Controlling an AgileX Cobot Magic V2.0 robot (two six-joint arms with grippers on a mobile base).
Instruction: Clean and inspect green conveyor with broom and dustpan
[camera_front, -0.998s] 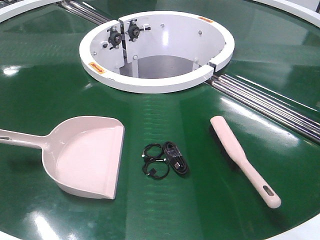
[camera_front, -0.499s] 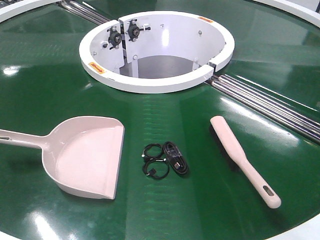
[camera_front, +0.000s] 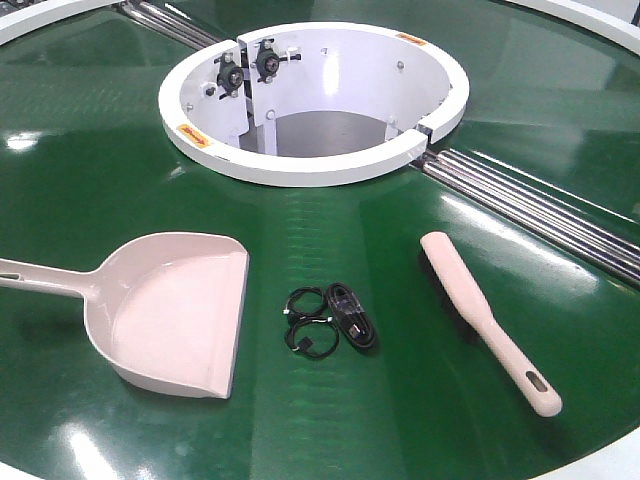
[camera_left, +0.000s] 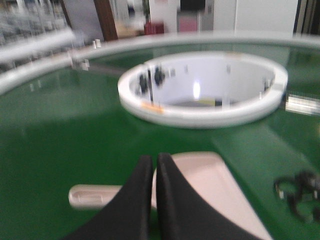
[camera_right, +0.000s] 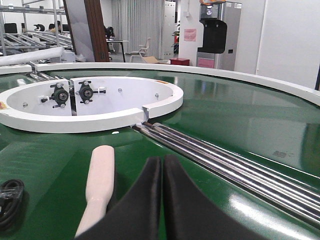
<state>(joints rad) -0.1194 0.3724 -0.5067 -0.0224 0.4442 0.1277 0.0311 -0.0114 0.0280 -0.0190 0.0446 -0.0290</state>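
Note:
The green conveyor (camera_front: 330, 230) fills the front view. The pale pink dustpan (camera_front: 175, 315) lies at the left, mouth toward the right, handle running off the left edge. The pale pink broom (camera_front: 485, 318) lies at the right, handle toward the near edge. Neither gripper shows in the front view. In the blurred left wrist view my left gripper (camera_left: 154, 161) is shut and empty short of the dustpan (camera_left: 210, 185) and higher than it. In the right wrist view my right gripper (camera_right: 162, 162) is shut and empty, just right of the broom (camera_right: 100, 177).
A coil of black cable (camera_front: 330, 320) lies between dustpan and broom. The white round hub (camera_front: 315, 100) stands behind them. Silver rollers (camera_front: 540, 215) run in a seam at the right. The conveyor's white rim (camera_front: 610, 465) shows at the near right corner.

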